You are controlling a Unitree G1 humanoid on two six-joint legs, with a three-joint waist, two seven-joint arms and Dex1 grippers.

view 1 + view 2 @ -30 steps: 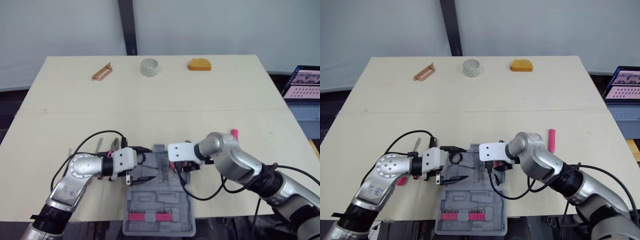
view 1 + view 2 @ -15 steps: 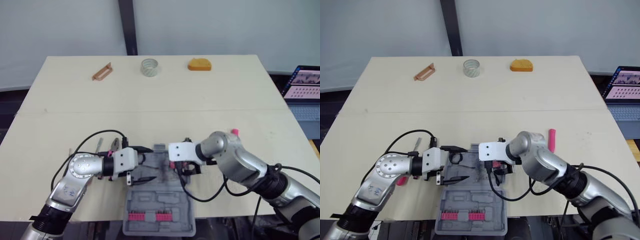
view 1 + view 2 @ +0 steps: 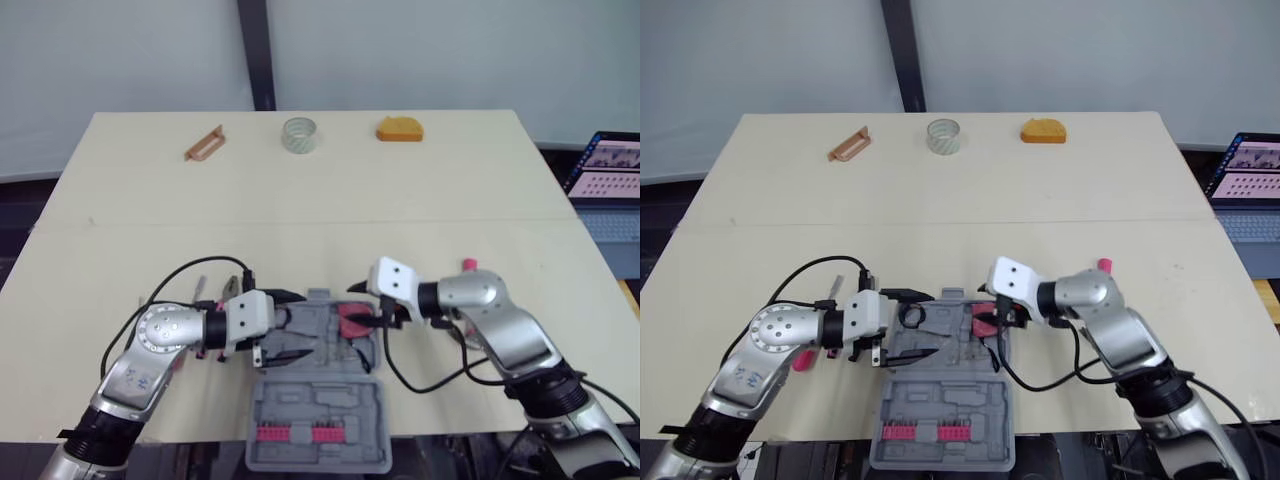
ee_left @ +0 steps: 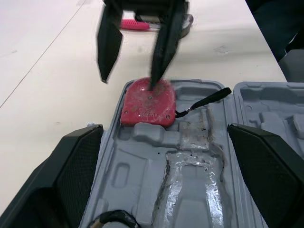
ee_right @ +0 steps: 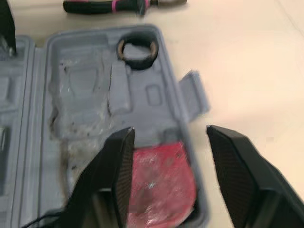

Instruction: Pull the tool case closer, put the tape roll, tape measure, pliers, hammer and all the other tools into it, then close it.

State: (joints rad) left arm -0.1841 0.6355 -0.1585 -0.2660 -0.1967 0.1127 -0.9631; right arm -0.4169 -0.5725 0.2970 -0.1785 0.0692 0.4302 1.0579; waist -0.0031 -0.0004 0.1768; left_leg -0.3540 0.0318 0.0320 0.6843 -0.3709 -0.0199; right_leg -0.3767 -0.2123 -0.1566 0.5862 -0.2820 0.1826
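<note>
The grey tool case (image 3: 318, 412) lies open at the table's near edge. A red tape measure (image 3: 351, 320) rests in the right end of its far half, and a black tape roll (image 5: 137, 47) sits in a pocket at the left end. My right gripper (image 3: 369, 307) hovers half-open just above the tape measure (image 4: 147, 102), holding nothing. My left gripper (image 3: 293, 325) is open over the case's left side, one finger (image 4: 72, 176) on either side of the tray. Pliers (image 5: 124, 4) lie on the table left of the case, and a pink-handled tool (image 3: 468, 265) lies to its right.
At the table's far edge lie a brown flat tool (image 3: 203, 143), a clear tape roll (image 3: 298, 134) and an orange object (image 3: 399, 129). A laptop (image 3: 606, 170) stands off the table's right side. Cables loop from both wrists near the case.
My right gripper has risen above the red tape measure, left it in the case, and closed partway. The left arm has stayed put.
</note>
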